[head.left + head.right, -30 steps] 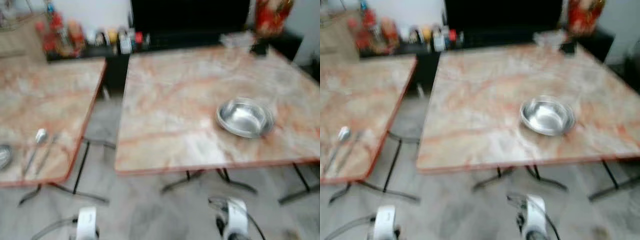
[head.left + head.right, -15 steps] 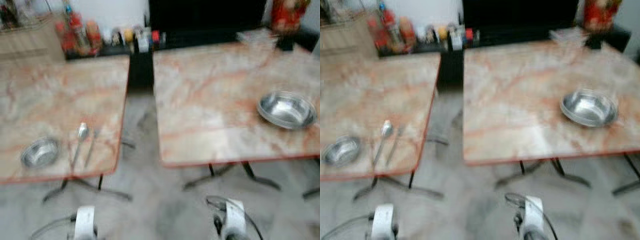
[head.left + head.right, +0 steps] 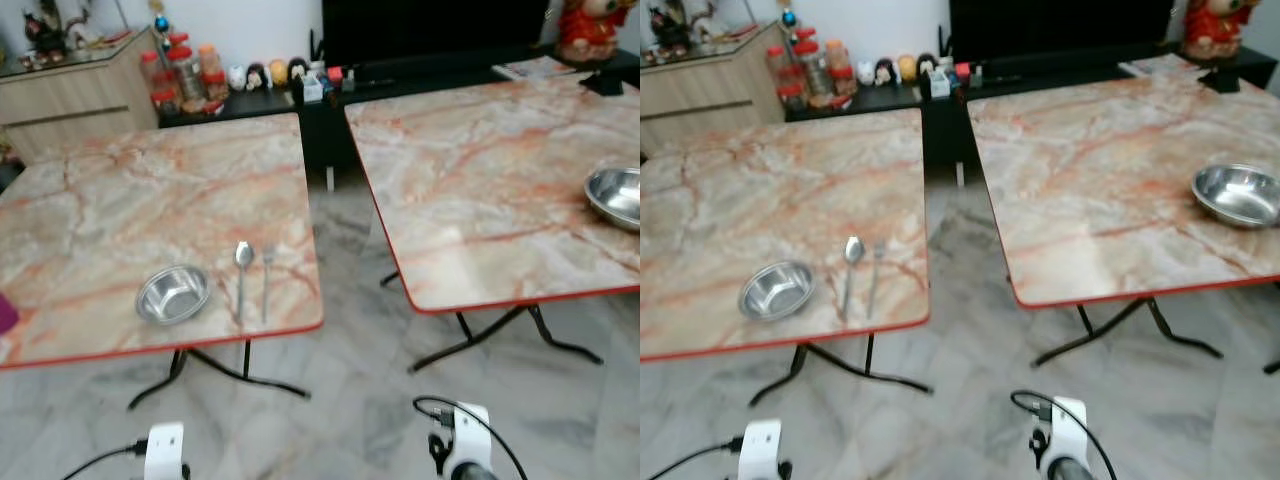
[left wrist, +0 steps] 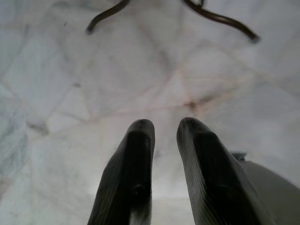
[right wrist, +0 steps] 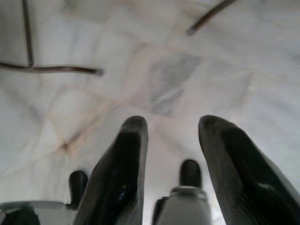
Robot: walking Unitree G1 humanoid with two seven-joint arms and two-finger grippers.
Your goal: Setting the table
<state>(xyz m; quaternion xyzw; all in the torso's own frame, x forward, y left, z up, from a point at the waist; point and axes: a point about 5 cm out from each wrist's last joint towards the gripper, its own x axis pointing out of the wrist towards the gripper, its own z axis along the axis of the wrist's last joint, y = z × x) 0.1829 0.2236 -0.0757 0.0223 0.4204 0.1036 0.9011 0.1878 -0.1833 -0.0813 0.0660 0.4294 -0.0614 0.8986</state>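
A small steel bowl (image 3: 173,293) sits near the front edge of the left marble table (image 3: 120,200). A spoon (image 3: 242,276) and a fork (image 3: 266,282) lie side by side just right of it. A larger steel bowl (image 3: 616,195) rests on the right marble table (image 3: 480,170), at the picture's right edge. Both arms hang low in front of the tables, the left arm (image 3: 165,452) and the right arm (image 3: 462,452). My left gripper (image 4: 164,127) points at the floor, its fingers a little apart and holding nothing. My right gripper (image 5: 173,129) is open wider over the floor, also holding nothing.
A gap of marble floor (image 3: 350,330) runs between the two tables, with black metal table legs (image 3: 240,375) on both sides. Behind stand a wooden cabinet (image 3: 80,95), jars (image 3: 180,72), a black TV stand (image 3: 430,70) and a red figurine (image 3: 585,20). A purple thing (image 3: 4,312) shows at the left edge.
The camera has swung left: more of the left table with its small bowl, spoon and fork has come into view, and the larger bowl now sits at the right edge. The picture is sharper.
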